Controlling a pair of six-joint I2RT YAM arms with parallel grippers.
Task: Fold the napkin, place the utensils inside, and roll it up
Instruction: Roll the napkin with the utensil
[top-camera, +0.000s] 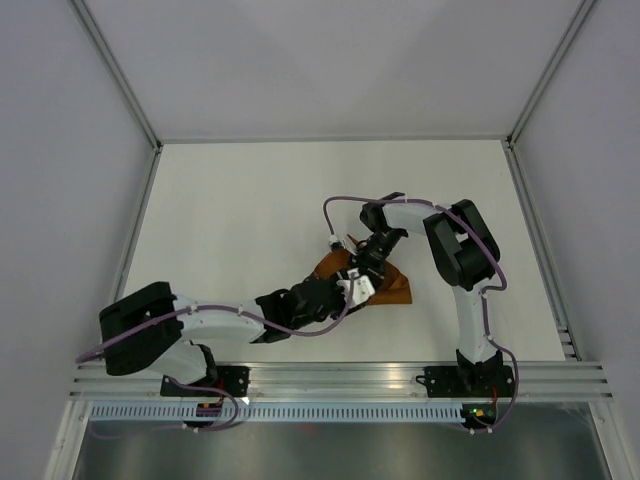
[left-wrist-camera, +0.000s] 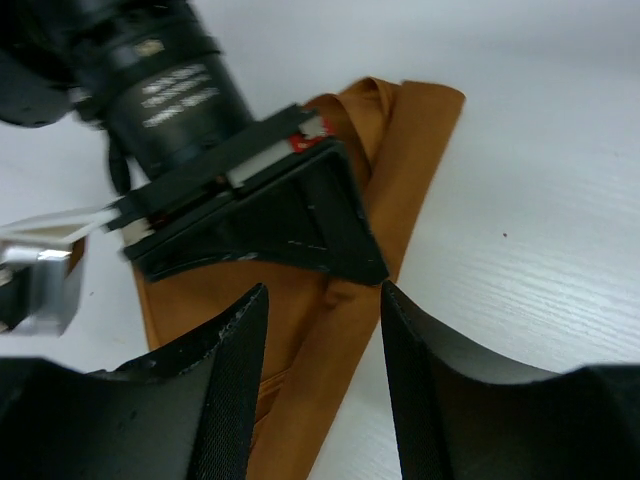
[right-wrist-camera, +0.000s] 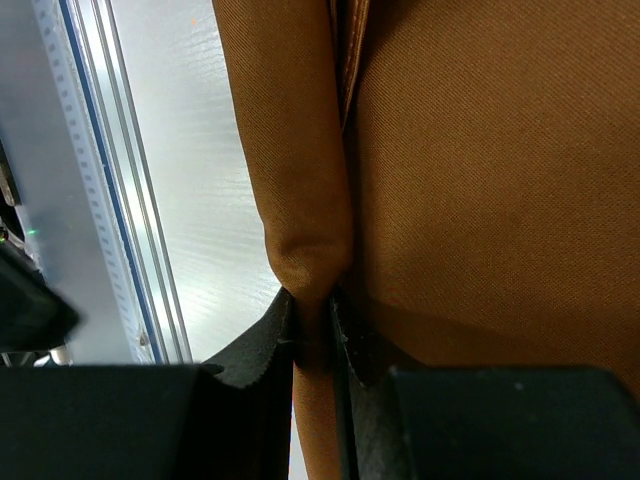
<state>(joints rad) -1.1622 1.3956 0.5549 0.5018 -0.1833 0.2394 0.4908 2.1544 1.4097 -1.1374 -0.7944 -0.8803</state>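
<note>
Both arms crowd together over the napkin (top-camera: 392, 290). The right gripper (left-wrist-camera: 250, 215) sits just in front of the left gripper (left-wrist-camera: 320, 300) and blocks its way. The left fingers (left-wrist-camera: 225, 380) stand apart, with cloth under the gap. The right fingers (right-wrist-camera: 250, 350) have no gap; a fold fills it. The far and left counter (top-camera: 240, 210) is wide open.

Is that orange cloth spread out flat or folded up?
Partly folded. The napkin lies as a broad sheet, and the right gripper is shut on one doubled-over edge of it.
</note>
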